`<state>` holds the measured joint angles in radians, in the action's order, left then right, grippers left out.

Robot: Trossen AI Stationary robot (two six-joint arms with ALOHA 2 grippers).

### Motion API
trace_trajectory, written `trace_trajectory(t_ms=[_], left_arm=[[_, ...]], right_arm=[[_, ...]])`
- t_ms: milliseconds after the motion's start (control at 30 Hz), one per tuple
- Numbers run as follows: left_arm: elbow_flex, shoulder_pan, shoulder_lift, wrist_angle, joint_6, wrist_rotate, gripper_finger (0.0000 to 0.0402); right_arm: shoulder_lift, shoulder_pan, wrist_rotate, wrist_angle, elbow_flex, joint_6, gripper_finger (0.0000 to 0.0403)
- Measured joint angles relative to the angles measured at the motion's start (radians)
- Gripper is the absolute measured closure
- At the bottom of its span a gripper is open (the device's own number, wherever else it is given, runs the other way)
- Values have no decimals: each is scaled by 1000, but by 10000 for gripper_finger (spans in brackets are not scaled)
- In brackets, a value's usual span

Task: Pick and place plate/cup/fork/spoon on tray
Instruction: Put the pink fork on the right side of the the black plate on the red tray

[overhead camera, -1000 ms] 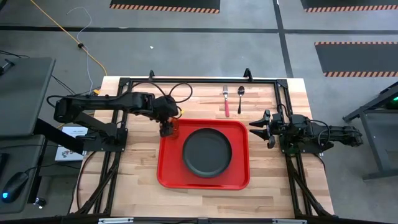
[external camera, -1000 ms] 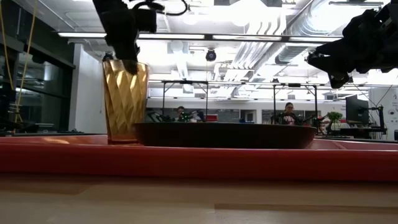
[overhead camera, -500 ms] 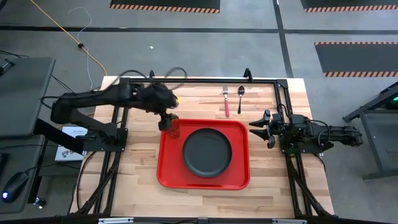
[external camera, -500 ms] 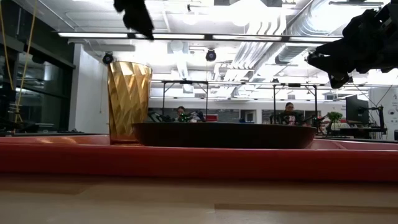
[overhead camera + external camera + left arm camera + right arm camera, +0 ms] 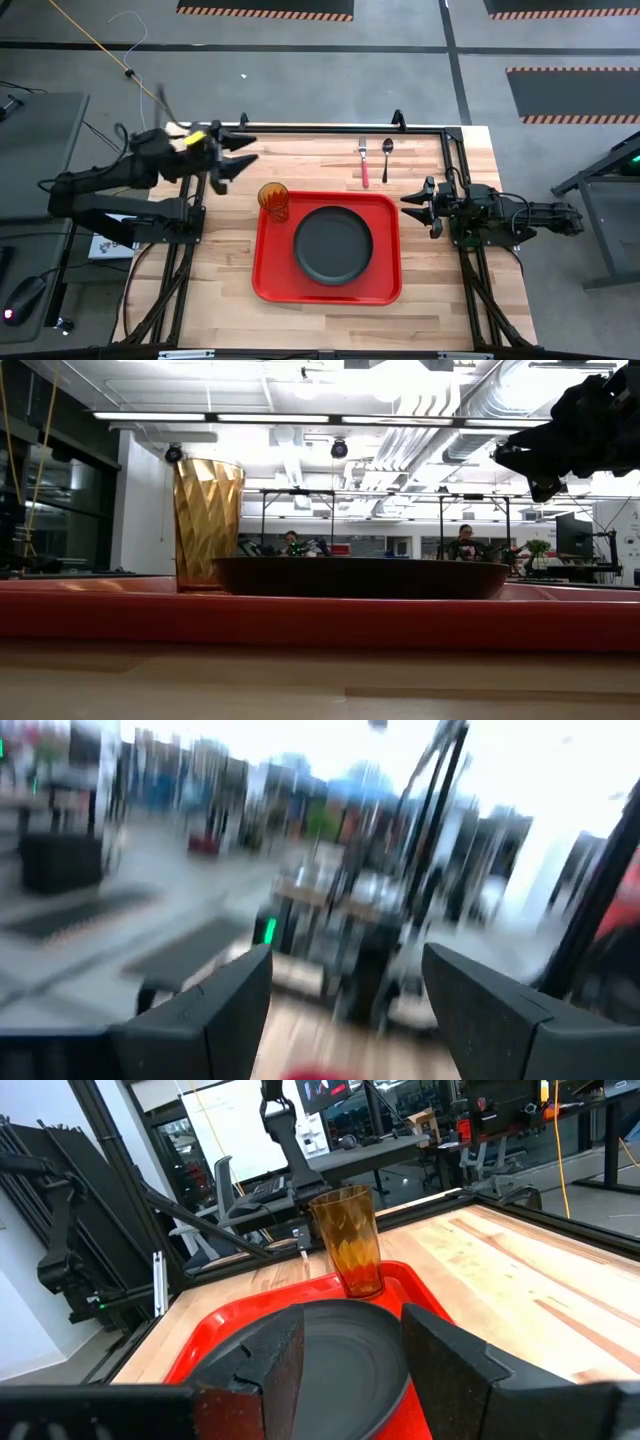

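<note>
The cup (image 5: 274,201) stands upright on the tray (image 5: 270,275) beside the plate (image 5: 333,244). Left gripper (image 5: 240,156) hangs off the tray, fingers spread, empty; right gripper (image 5: 413,205) likewise.

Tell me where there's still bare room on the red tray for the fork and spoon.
The tray is bare along its near edge below the plate, and down its left side below the cup. The far-left corner by the cup is crowded.
</note>
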<state>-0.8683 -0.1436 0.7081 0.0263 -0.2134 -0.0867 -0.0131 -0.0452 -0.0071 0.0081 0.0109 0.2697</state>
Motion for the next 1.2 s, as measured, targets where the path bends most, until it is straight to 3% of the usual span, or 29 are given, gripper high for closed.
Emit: trace_trajectory(t_ms=[167,467,533,633,767,867,967,1100,1200], left_arm=[[100,0,-78,-219,2,-12,153],[104,0,-58,-175,33,-34,153],[104,0,-49,-182,16,-34,153],[104,0,-42,-181,-12,-34,153],[104,0,-31,-183,-96,-34,153],[104,0,-22,-184,-157,-33,153],[104,0,-11,-183,-199,-33,153],[104,0,7,-183,-285,-28,153],[104,-9,22,-180,-357,-29,153]], right_arm=[[0,0,0,0,0,0,242],[0,0,14,8,0,-18,242],[0,0,51,57,0,-4,242],[1,0,121,257,0,143,242],[1,0,309,540,0,295,242],[1,0,470,698,0,282,242],[0,-1,522,793,0,274,242],[-50,-1,567,705,49,384,242],[-180,-1,613,467,163,493,242]])
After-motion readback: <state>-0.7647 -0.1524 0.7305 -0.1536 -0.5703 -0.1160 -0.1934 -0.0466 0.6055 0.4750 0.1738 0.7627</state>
